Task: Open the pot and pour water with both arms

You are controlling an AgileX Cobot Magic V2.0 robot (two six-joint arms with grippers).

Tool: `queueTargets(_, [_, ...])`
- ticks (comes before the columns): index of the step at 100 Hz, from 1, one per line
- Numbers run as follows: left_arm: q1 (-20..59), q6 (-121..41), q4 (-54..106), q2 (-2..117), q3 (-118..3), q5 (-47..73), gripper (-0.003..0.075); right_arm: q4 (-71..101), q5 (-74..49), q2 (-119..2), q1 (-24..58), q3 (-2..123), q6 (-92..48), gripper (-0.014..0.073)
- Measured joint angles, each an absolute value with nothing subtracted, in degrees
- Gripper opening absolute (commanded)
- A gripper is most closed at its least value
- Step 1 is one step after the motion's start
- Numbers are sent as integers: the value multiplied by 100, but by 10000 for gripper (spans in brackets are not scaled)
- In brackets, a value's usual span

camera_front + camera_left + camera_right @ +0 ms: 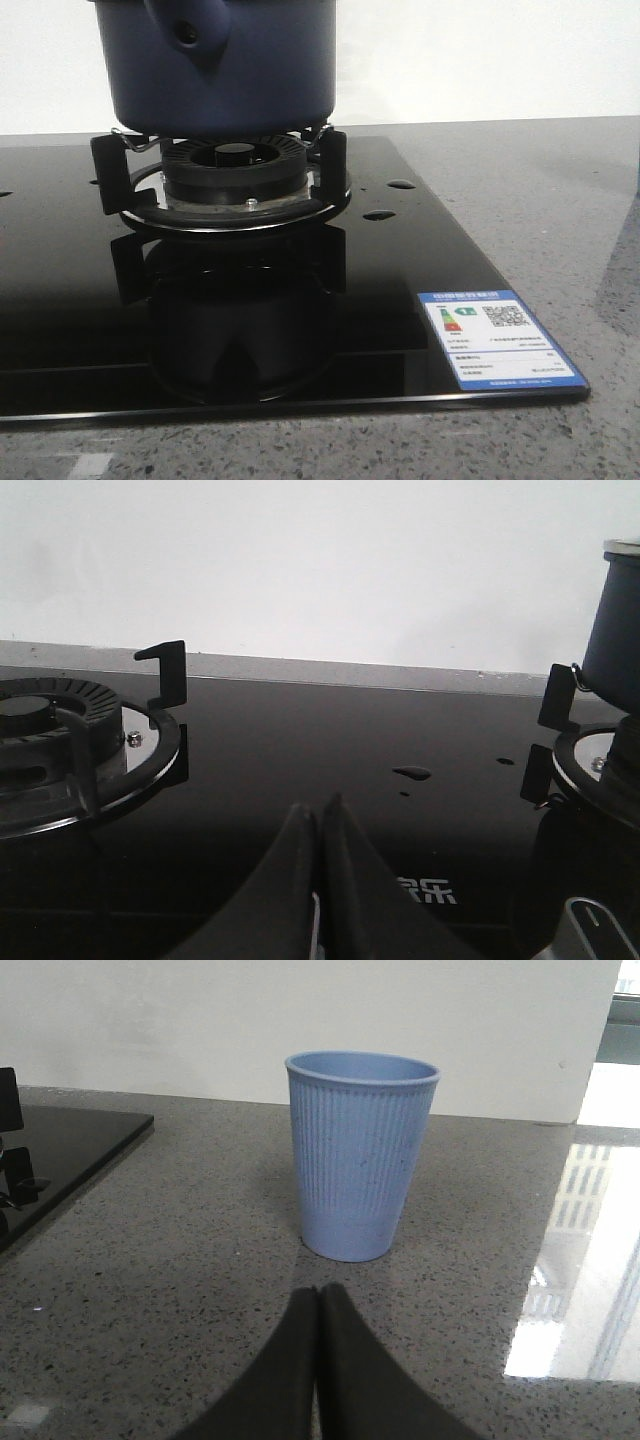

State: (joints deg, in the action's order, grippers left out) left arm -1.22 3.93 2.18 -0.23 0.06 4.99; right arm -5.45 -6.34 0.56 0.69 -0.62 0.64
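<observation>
Front: pot on burner, black hob, grey counter. Left wrist: left gripper pressed together, empty, above hob; pot at edge. Right wrist: right gripper pressed together, empty, near cup.

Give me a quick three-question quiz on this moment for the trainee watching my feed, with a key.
1. True or false: the navy-blue pot sits on the burner's pan supports.
2. Multiple choice: the light-blue ribbed cup stands on A) the black glass cooktop, B) the grey speckled counter, C) a burner.
3. How do the jaws of the left gripper and the right gripper stand?

Key:
1. True.
2. B; it stands upright, apart from the cooktop.
3. Both shut with nothing between the fingers.
</observation>
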Motion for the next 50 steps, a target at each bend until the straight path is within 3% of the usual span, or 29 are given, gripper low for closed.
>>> queueTargets(50, [-122, 393, 1644, -23, 6, 159, -20, 1074, -309, 56, 69, -62, 64, -50])
